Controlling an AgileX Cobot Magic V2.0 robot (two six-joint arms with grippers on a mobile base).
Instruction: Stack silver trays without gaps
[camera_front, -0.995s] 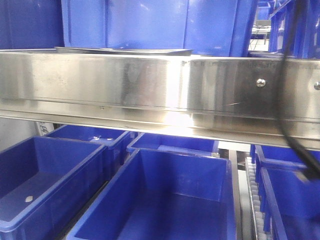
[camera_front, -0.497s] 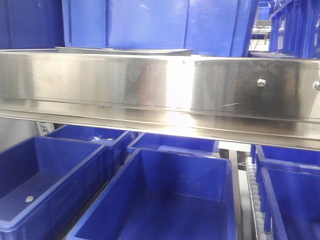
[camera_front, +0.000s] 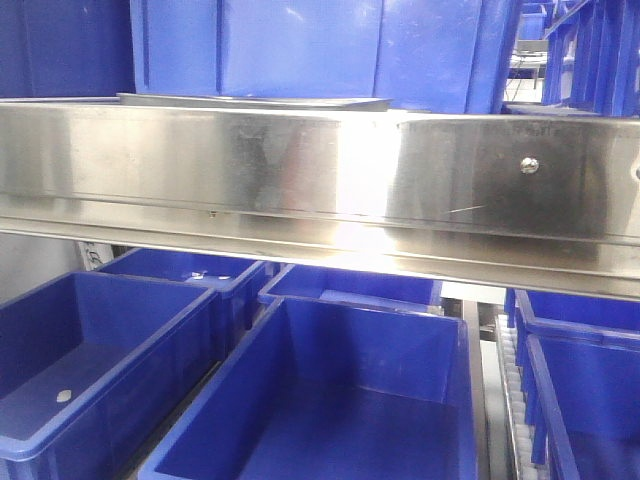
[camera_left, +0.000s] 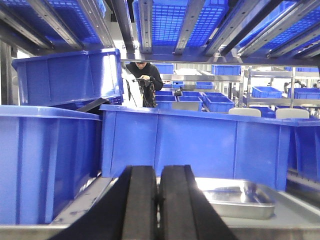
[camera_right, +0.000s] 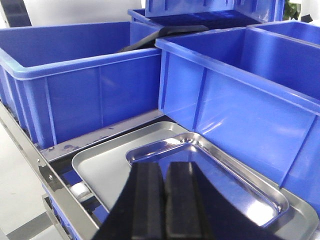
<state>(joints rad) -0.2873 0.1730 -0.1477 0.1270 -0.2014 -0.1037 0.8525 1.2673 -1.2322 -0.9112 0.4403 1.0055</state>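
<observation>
In the right wrist view a small mirror-shiny silver tray (camera_right: 227, 175) lies on a larger, duller silver tray (camera_right: 107, 162), shifted toward the larger one's right side. My right gripper (camera_right: 163, 167) hovers over the small tray's near end, shut, with nothing between its fingers. The left wrist view shows a silver tray (camera_left: 240, 197) on the steel shelf just right of my left gripper (camera_left: 158, 171), which is shut and empty. From the front only a thin tray rim (camera_front: 250, 101) peeks above the rail, and neither gripper shows there.
Blue bins (camera_right: 75, 80) (camera_right: 250, 95) crowd the trays at the back and right. A long steel rail (camera_front: 300, 170) with a screw fronts the shelf; more blue bins (camera_front: 330, 400) sit below it. A roller (camera_right: 77, 191) shows under the tray's near corner. A person (camera_left: 144, 75) stands far off.
A black cable or arm part that crossed the right side of the front view a second ago is gone. The view has shifted slightly; the trays' rim looks unmoved.
</observation>
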